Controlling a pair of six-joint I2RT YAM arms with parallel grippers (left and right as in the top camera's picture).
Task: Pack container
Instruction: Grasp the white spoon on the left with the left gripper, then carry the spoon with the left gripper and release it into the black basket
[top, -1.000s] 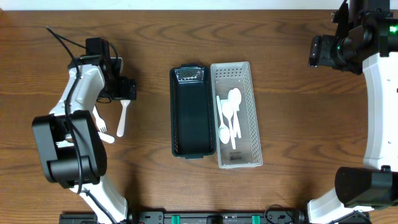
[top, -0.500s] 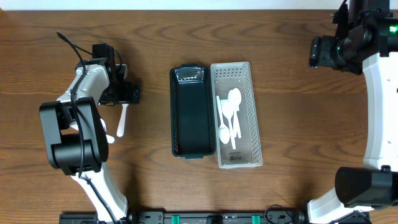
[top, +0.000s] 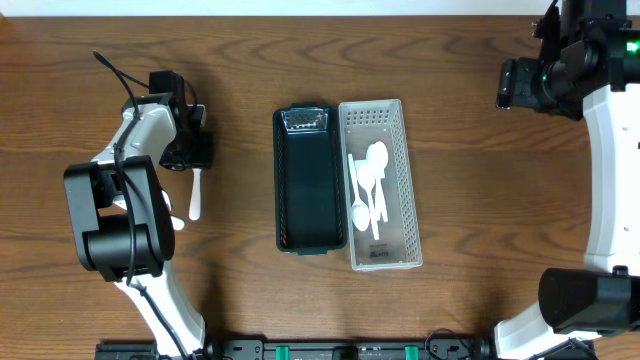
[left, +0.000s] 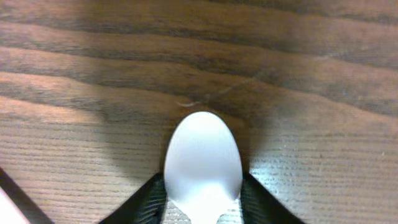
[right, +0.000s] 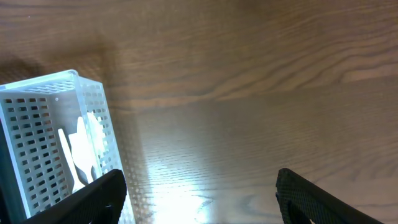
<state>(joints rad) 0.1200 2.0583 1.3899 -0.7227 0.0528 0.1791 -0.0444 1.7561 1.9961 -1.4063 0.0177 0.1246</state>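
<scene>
A white plastic spoon (top: 195, 196) lies on the wooden table at the left. My left gripper (top: 196, 152) is down over its upper end. In the left wrist view the spoon's rounded end (left: 203, 158) sits between the two dark fingers (left: 151, 198), which press against both of its sides. A dark green tray (top: 310, 180) stands at the centre, and I see nothing inside it. A white perforated basket (top: 392, 130) stands against the tray's right side and holds several white spoons (top: 368, 185). My right gripper (top: 512, 83) hovers open at the far right, holding nothing.
Part of a white fork (top: 176, 221) shows beside the left arm. In the right wrist view the basket's corner (right: 37, 118) is at the left and bare wood lies between the open fingers (right: 93, 196).
The left arm moved in over the spoon's upper end, then its fingers closed from wide open onto the spoon. The right arm has not moved.
</scene>
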